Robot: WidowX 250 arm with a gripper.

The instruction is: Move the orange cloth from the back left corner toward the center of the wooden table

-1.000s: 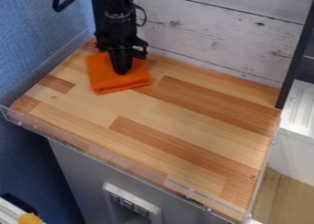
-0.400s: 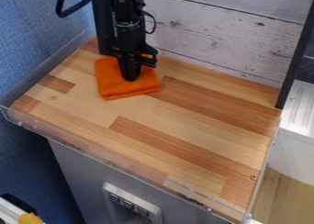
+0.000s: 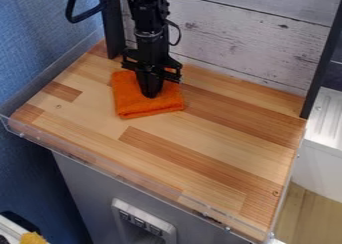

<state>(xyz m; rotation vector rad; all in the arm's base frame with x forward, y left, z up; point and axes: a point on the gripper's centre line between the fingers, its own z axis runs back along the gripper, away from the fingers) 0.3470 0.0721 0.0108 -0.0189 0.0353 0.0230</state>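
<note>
The orange cloth [image 3: 148, 107] lay right under the gripper [image 3: 151, 93], near the counter's [image 3: 220, 143] back left corner. Open or shut, I couldn't tell.

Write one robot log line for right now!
gripper: touching orange cloth | cloth: folded, on wooden counter | behind: pale plank wall

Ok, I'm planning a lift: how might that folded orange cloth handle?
The orange cloth will probably sag or unfold, as its front edge shows stacked layers. It's likely light, being only fabric, and unlikely to roll, lying flat on the wooden countertop.
</note>
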